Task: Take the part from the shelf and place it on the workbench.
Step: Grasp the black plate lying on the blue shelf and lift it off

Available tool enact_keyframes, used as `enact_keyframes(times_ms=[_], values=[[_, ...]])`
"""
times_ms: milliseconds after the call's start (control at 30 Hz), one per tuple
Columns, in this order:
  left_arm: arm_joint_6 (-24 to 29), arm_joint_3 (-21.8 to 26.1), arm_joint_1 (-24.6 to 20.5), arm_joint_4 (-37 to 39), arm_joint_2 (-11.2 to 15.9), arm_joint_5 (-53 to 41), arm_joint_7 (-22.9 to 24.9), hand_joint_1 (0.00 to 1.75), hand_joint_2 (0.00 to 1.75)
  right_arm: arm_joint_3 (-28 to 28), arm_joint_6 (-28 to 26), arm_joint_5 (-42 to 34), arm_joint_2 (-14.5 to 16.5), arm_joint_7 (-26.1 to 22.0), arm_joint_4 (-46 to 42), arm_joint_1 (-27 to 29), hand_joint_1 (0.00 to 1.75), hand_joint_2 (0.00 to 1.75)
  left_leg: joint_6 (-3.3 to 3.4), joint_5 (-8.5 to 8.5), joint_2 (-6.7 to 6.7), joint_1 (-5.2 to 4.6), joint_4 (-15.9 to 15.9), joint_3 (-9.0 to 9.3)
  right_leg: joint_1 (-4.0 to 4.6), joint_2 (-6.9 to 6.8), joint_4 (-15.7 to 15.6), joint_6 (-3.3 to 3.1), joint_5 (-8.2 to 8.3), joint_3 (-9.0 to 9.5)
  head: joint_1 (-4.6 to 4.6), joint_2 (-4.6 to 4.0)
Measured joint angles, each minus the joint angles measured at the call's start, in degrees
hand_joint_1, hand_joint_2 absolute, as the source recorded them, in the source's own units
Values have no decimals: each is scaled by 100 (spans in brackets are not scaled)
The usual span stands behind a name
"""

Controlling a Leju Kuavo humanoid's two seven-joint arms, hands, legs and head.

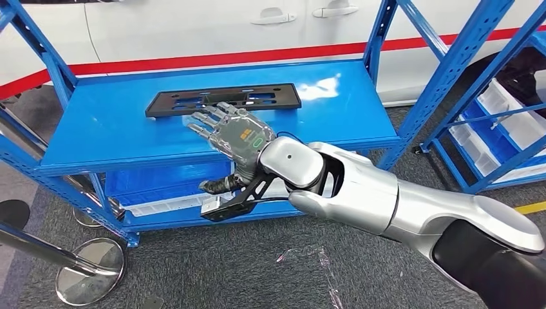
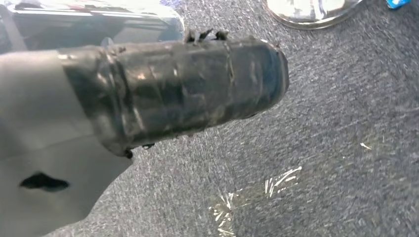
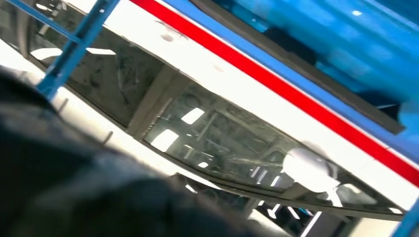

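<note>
A flat black plastic part (image 1: 264, 96) with slots lies on the top deck of the blue shelf (image 1: 109, 129), towards the back. My right hand (image 1: 232, 132) reaches in over the deck, palm down and fingers spread, holding nothing. Its fingertips (image 1: 209, 116) are at the part's near edge, and contact is unclear. The thumb hangs below the front lip of the deck. In the left wrist view, my left hand (image 2: 148, 94) appears as a grey cover and a dark taped piece above grey carpet. Its fingers are hidden.
A white car with a red stripe (image 1: 193, 26) stands just behind the shelf. Blue uprights (image 1: 380, 32) frame the deck. A blue bin (image 1: 161, 180) sits on the lower level. A second blue rack with white bins (image 1: 508, 116) stands at the right. Chrome stanchion bases (image 1: 90, 270) sit on the floor at the left.
</note>
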Motion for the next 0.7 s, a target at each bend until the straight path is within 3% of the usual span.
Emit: enact_keyframes(times_ms=[33, 67, 133, 167, 333, 400, 467, 500, 533, 600, 667, 700], values=[[0, 8, 4, 1, 0, -3, 0, 0, 0, 5, -1, 0, -4, -11, 0, 10, 0, 0, -13, -30, -35, 8, 18, 18, -22, 0, -30, 16, 130, -56, 0, 0], [0, 14, 9, 2, -1, -5, 0, 0, 0, 9, -2, 0, -7, -24, 0, 12, 0, 0, -32, -68, -63, 18, 44, 43, -41, 0, -296, 31, 366, 8, 0, 0], [1, 20, 14, 7, -4, -10, 0, 0, 0, 11, -9, 0, -12, -51, 1, 4, 0, 0, -90, -158, -108, 24, 128, 70, -63, 11, -1077, 40, 806, 290, 3, 0], [3, 21, 10, 8, -6, -13, 0, 0, 0, 12, -15, 0, -12, -65, 1, 3, 0, 0, -123, -193, -124, 23, 165, 67, -64, 20, -1346, 23, 913, 403, 2, 0], [33, 42, 16, 10, -13, -18, 13, 0, 0, 15, -87, -62, -13, -95, 7, 28, 0, 0, -257, -319, -112, 25, 283, 27, -59, 35, -1533, -148, 917, 515, -24, 0], [56, 49, 15, 14, -23, -13, 17, 0, 0, 15, -142, -148, -2, -98, 9, 54, 0, 0, -316, -586, -55, 41, 776, -199, -72, 25, -1561, -201, 913, 553, -58, 0], [80, 60, 10, 15, -26, -10, 21, 0, 0, 15, -190, -221, 5, -100, 12, 115, 0, 0, -357, -864, -23, 54, 1491, -562, -65, 12, -1565, -232, 888, 574, -79, 0], [87, 65, 13, 15, -26, -9, 26, 0, 0, 15, -212, -245, 6, -95, 15, 159, 0, 0, -365, -891, -16, 58, 1700, -687, -62, 8, -1565, -238, 873, 586, -78, 0], [91, 68, 19, 15, -27, -9, 30, 0, 0, 15, -234, -254, 6, -81, 17, 200, 0, 0, -366, -810, -10, 59, 1701, -715, -61, 6, -1565, -238, 853, 603, -78, 0], [95, 70, 27, 15, -28, -9, 35, 0, 0, 15, -273, -212, 7, -37, 20, 256, 0, 87, -337, -431, 2, 59, 1142, -473, -62, 12, -1564, -220, 802, 661, -77, 0], [99, 73, 21, 15, -28, -7, 38, 0, 0, 15, -293, -74, 8, 29, 21, 270, 0, 175, -280, -200, 21, 37, 444, -115, -55, 14, -1570, -180, 748, 721, -74, 0], [102, 75, 14, 15, -28, -5, 42, 0, 0, 15, -296, 8, 8, 58, 23, 275, 0, 175, -251, -185, 26, 19, 251, -7, -50, 9, -1585, -152, 732, 739, -73, 0]])
